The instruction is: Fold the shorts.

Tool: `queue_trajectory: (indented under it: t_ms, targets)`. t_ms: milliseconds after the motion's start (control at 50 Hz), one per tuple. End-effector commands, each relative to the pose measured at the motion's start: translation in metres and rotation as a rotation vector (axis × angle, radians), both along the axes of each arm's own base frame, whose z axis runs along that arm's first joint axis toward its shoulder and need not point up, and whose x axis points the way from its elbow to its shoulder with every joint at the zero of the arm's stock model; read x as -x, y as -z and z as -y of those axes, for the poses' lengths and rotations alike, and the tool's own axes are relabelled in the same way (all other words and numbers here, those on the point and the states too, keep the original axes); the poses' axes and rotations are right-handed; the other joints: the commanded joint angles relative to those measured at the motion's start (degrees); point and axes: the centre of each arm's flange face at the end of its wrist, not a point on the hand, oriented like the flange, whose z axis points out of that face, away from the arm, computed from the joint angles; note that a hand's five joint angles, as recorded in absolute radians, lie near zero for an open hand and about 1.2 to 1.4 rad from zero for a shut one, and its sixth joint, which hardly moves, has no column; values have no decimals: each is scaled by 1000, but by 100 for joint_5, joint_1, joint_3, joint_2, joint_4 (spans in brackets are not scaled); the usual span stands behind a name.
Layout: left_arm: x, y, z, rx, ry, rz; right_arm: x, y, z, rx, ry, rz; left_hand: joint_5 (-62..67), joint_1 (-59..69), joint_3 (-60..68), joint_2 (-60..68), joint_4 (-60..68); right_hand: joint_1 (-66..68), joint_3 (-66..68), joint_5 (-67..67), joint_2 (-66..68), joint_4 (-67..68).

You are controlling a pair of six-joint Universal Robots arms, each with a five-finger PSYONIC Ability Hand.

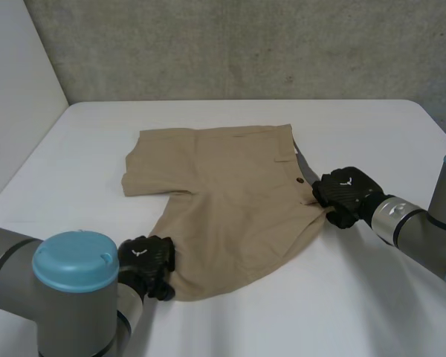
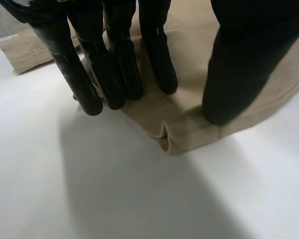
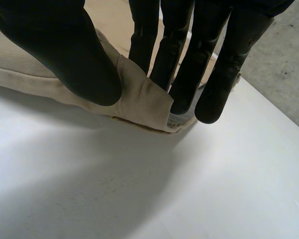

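Tan shorts lie spread in the middle of the white worktop. At their 7 o'clock corner the left hand rests straight, released fingers on the hem. At 3 o'clock the right hand pinches their edge between thumb and fingers.

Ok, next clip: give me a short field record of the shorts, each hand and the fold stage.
shorts: tan, spread out on the white table
left hand: fingers straight, tips and thumb down on the near leg corner
right hand: waistband edge pinched between thumb and straight fingers, slightly raised
stage: not yet folded
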Motion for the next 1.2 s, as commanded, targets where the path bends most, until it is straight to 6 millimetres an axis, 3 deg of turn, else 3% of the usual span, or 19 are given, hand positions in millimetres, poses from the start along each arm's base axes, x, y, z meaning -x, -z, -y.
queue_trajectory:
  t_ms: [20,340,460,620,980,1040,1100,1200]
  targets:
    - [1,4,2,38,38,59,4,-1,3,2,50,-10,684,615,654,634,636,2807,1281,1338,1286,1183]
    - [0,-13,0,88,54,58,5,-1,5,6,63,-17,600,531,570,550,552,2807,1281,1338,1286,1183]
    - [-5,-16,-9,85,70,81,5,-1,5,6,64,-18,566,497,537,516,518,2807,1281,1338,1286,1183]
    - [-6,-12,-17,75,95,110,5,2,6,1,64,-20,448,379,419,398,400,2807,1281,1338,1286,1183]
    - [-1,5,-7,44,91,130,5,3,4,-5,64,-21,566,497,536,516,518,2807,1281,1338,1286,1183]
    - [-1,8,-6,39,90,135,5,3,4,-7,64,-21,1068,999,1038,1018,1020,2807,1281,1338,1286,1183]
    - [0,5,-4,51,88,128,5,2,3,-5,65,-20,3418,3349,3389,3368,3370,2807,1281,1338,1286,1183]
    - [3,-18,-2,135,80,76,6,0,3,-3,70,-18,3558,3489,3528,3508,3510,2807,1281,1338,1286,1183]
